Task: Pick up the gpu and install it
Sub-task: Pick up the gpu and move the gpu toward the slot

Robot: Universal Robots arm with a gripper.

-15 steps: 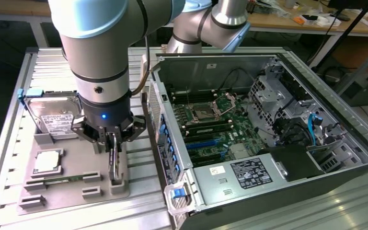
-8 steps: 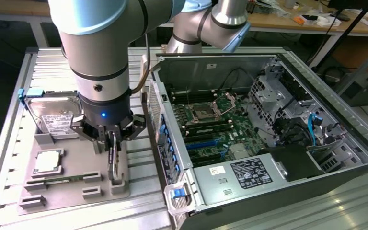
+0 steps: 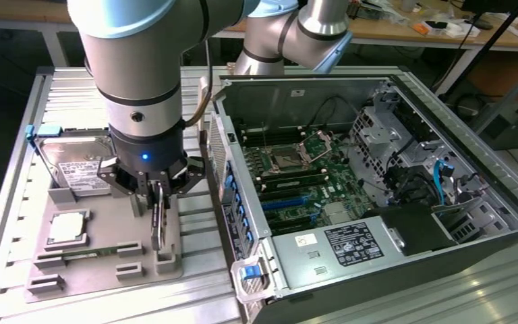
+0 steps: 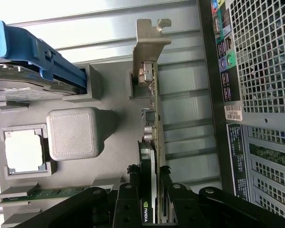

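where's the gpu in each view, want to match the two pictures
Exterior view: the gpu stands edge-on over the gray tray, clamped in the gripper, on the exterior view's left of the computer case.
Wrist view: the gpu runs edge-on from between the gripper fingers out to its silver bracket.
Shared landmark: the hard drive on the same tray.

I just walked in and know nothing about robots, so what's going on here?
A robot arm is working beside an open computer case. Its hand is closed on the gpu, gripping the upright card by both faces over the grey parts tray. The card is not in the computer yet; whether it has cleared the tray's holder, I cannot tell.
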